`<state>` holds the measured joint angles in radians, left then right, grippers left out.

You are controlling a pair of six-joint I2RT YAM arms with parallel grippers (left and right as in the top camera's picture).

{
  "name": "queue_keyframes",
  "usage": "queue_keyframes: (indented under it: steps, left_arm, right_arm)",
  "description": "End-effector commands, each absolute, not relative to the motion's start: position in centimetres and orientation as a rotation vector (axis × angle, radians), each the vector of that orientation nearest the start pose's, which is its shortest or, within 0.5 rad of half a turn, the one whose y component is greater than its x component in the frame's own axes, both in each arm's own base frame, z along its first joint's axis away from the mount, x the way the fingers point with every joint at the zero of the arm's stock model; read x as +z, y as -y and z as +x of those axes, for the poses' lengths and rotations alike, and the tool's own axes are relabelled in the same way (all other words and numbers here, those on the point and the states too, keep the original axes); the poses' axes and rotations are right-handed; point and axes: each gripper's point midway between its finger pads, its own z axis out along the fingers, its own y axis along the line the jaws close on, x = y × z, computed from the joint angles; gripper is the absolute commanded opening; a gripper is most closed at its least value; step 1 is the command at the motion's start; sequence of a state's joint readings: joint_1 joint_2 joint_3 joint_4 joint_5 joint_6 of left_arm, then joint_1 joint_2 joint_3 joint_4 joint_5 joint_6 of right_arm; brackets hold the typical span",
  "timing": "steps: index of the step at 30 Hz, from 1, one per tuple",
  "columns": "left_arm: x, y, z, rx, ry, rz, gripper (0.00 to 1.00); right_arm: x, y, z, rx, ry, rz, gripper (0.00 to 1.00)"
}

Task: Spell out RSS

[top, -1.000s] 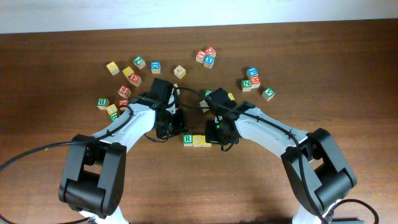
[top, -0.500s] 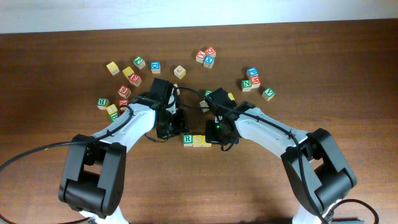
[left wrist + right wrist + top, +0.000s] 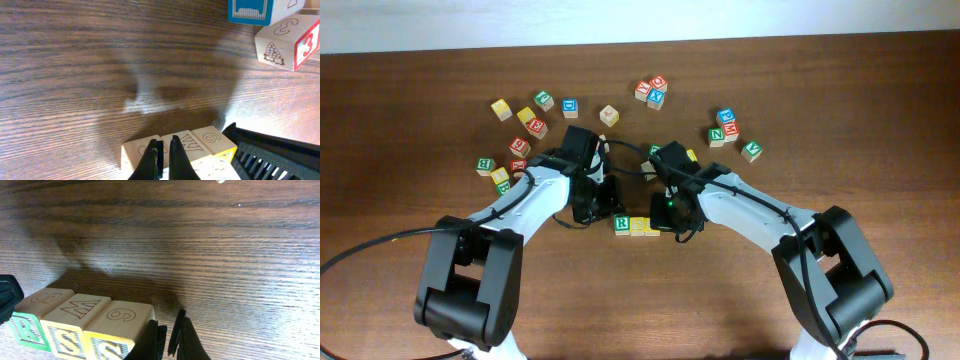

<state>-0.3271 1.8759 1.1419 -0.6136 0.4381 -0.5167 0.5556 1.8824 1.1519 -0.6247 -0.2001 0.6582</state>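
Left claw (image 3: 165, 150) apparently unmoved beside RSS (image 3: 636, 226)

A dark wooden table (image 3: 880, 110) meets a pale wall (image 3: 640, 18) along its far edge.

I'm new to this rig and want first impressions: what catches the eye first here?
A neat row of three cubes reading R, S, S sits near the middle of the dark wooden table. The left gripper and right gripper, both shut, stand at its two ends. Loose cubes lie scattered beyond the arms.
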Motion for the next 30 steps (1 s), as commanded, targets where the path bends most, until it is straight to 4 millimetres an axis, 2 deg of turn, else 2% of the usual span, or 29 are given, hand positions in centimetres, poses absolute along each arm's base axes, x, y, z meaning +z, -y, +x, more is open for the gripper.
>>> queue_keyframes:
  steps: [1,11,17,20,23,26,28,30]
  left_arm:
    - [2.2,19.4,32.8,-0.776,-3.030,-0.174,0.00]
    - [2.2,19.3,32.5,-0.771,-3.045,-0.179,0.00]
    - [2.2,19.3,32.7,-0.772,-3.037,-0.173,0.00]
    - [2.3,18.7,33.2,-0.758,-3.026,-0.196,0.00]
    - [2.8,16.8,34.9,-0.759,-2.986,-0.282,0.00]
    - [2.9,13.6,35.9,-0.745,-2.970,-0.419,0.00]
    - [2.7,11.9,35.7,-0.724,-2.985,-0.497,0.00]
    - [2.3,10.8,34.6,-0.670,-3.033,-0.548,0.00]
  right_arm:
    - [1.0,-23.1,30.3,0.442,-3.038,0.116,0.04]
    - [1.0,-23.1,30.3,0.442,-3.038,0.116,0.04]
    - [1.0,-23.1,30.3,0.443,-3.038,0.116,0.04]
    - [1.0,-23.1,30.3,0.442,-3.038,0.116,0.04]
    - [1.0,-23.1,30.2,0.442,-3.039,0.111,0.04]
    - [1.0,-23.0,30.2,0.440,-3.041,0.111,0.04]
    - [1.0,-23.0,30.2,0.440,-3.040,0.112,0.04]
    - [1.0,-23.1,30.3,0.442,-3.037,0.112,0.04]
